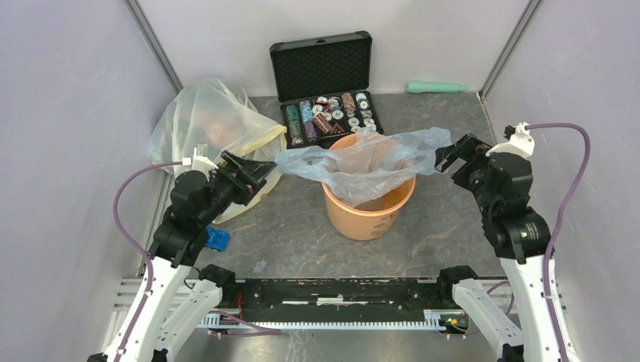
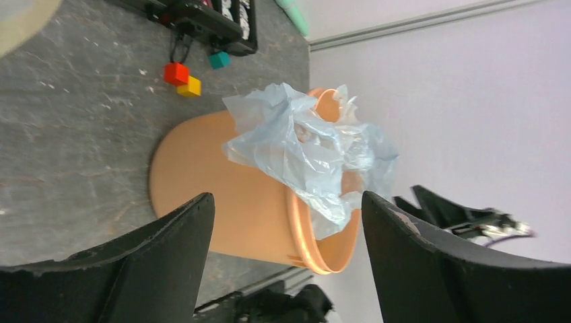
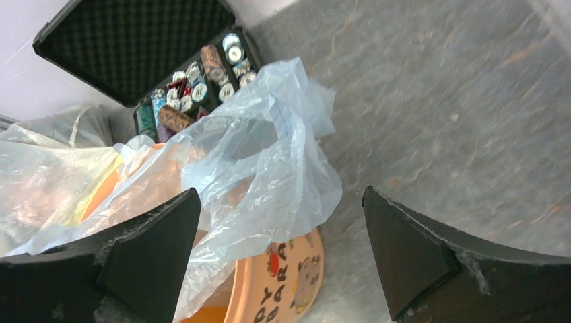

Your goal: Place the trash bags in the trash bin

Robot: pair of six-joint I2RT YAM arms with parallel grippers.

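**Overhead view, read left to right.** A large yellowish bag [image 1: 202,113] lies at the far left and is not part of the task. Just beside it, the left gripper [image 1: 256,173] hovers with its fingers spread and nothing between them. It is aimed across the table [image 1: 287,234] at the trash bin [image 1: 370,215].

The bin stands upright at mid-table, in front of an open black case [image 1: 321,64]. The trash bag [image 1: 355,162] is draped over the bin's mouth. Its middle sags inside, one flap spills over the left rim and a longer one over the right. The right gripper [image 1: 453,154] hangs near that longer flap. It is likewise spread and holds nothing.

**Left wrist view.** The gripper [image 2: 286,200] frames the bin [image 2: 202,168], with the bag [image 2: 303,148] bunched on the rim. Small coloured cubes [image 2: 183,79] lie beyond it.

**Right wrist view.** The gripper [image 3: 279,194] frames the overhanging film [image 3: 262,155] above the bin's printed wall [image 3: 286,282].

**Step in hand, as judged.** The overhanging film is to be tucked inside the bin.
- Each gripper should pinch only film, at a fold just outside its near rim and never on the rim itself.
- The flap should be lifted clear of the lip, carried toward the centre and released low.
- The bucket looks light, so working from both sides should keep it from sliding or tipping.
- The left arm should stay off the yellowish bag.
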